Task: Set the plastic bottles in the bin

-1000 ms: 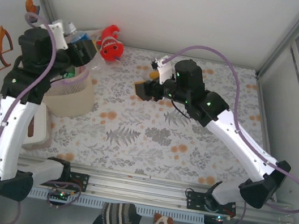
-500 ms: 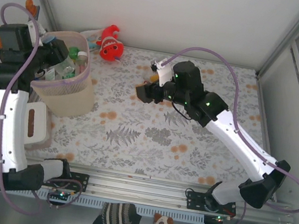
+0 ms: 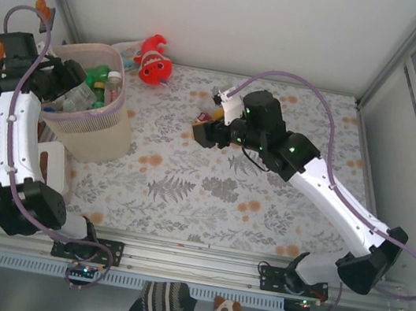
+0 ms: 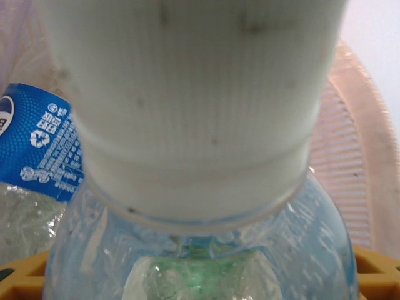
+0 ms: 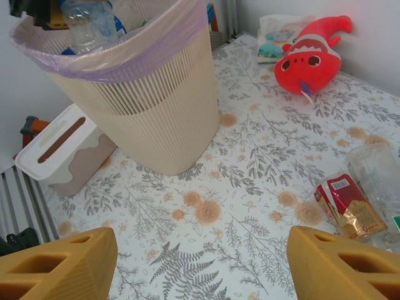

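Note:
The pale-pink bin [image 3: 92,132] stands at the table's left and holds several plastic bottles, a green one [image 3: 98,73] among them. My left gripper [image 3: 66,84] reaches over the bin's left rim. Its fingers lie against a clear bottle with a white cap [image 4: 194,112], which hangs above a green bottle [image 4: 200,275] and a blue label [image 4: 37,144]. My right gripper [image 3: 202,132] hovers open over the floral mat, nothing between its fingertips [image 5: 200,262]. To its right lie a red-and-gold packet [image 5: 345,206] and a clear bottle [image 5: 378,172]. The bin [image 5: 144,94] is to its left.
A red-orange fish plush [image 3: 153,62] lies at the back beside the bin, also in the right wrist view [image 5: 312,56], with a small packet [image 5: 278,37] behind it. A white slotted box [image 3: 50,169] sits against the bin's near left side. Cage walls enclose the table.
My left arm has swung back leftwards from above the bin to its left rim, lowering the clear bottle into the bin's mouth. My right gripper has shifted slightly right.

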